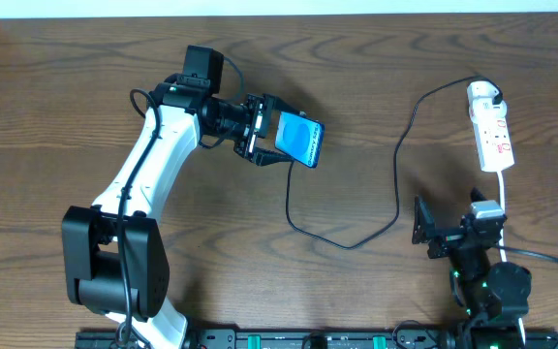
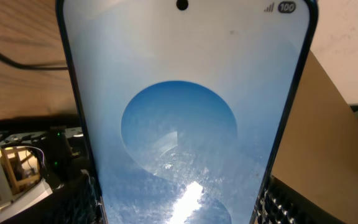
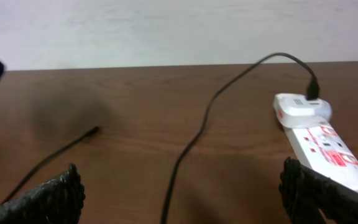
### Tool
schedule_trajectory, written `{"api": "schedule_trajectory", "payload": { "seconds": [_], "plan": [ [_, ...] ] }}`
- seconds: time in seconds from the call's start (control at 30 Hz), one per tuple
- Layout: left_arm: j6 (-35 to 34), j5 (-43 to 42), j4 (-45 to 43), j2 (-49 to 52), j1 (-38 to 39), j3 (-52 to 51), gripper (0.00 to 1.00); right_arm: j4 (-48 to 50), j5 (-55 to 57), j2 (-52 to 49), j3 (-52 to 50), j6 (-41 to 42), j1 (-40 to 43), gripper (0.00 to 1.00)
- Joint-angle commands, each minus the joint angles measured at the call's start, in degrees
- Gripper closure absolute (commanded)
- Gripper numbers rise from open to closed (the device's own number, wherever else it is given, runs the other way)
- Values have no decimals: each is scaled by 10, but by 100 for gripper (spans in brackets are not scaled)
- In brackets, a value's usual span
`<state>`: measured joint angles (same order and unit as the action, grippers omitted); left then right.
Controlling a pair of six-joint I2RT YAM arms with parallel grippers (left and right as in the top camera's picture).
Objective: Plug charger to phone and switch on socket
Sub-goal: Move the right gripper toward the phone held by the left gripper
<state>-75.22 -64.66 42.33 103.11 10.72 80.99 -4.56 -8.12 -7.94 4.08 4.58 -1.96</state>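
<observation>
My left gripper [image 1: 264,131] is shut on the phone [image 1: 299,139] and holds it above the table, its light blue screen tilted up. In the left wrist view the phone [image 2: 185,124] fills the frame between the fingers [image 2: 182,208]. The charger, a thin black cable [image 1: 398,174], runs from the white plug on the socket [image 1: 492,131] in a loop across the table; its free tip [image 1: 295,176] lies just below the phone. My right gripper [image 1: 453,223] is open and empty, low near the front edge. In the right wrist view the cable [image 3: 191,143] lies ahead between the fingers and the socket [image 3: 322,146] is at the right.
A white cord [image 1: 503,189] runs from the socket down toward the right arm's base. Brown cardboard [image 2: 334,124] shows behind the phone in the left wrist view. A pale wall [image 3: 166,31] bounds the far table edge.
</observation>
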Motion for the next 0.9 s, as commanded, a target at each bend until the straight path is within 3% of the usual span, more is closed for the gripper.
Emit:
{"api": "schedule_trajectory", "payload": {
  "seconds": [0.0, 0.2, 0.4, 0.57, 0.87],
  "plan": [
    [-5, -31, 0, -17, 0, 5, 46, -1, -34, -76, 83, 7, 6, 1],
    [-5, -33, 0, -17, 0, 5, 46, -64, -112, -254, 225, -26, 35, 1],
    [-5, -33, 0, -17, 0, 5, 46, -227, -215, -466, 431, -71, 70, 1],
    [-5, -33, 0, -17, 0, 5, 46, -380, -225, -603, 595, -87, 70, 1],
    [-5, 16, 0, -17, 0, 5, 46, -346, -276, -647, 618, 8, 65, 1]
  ]
}}
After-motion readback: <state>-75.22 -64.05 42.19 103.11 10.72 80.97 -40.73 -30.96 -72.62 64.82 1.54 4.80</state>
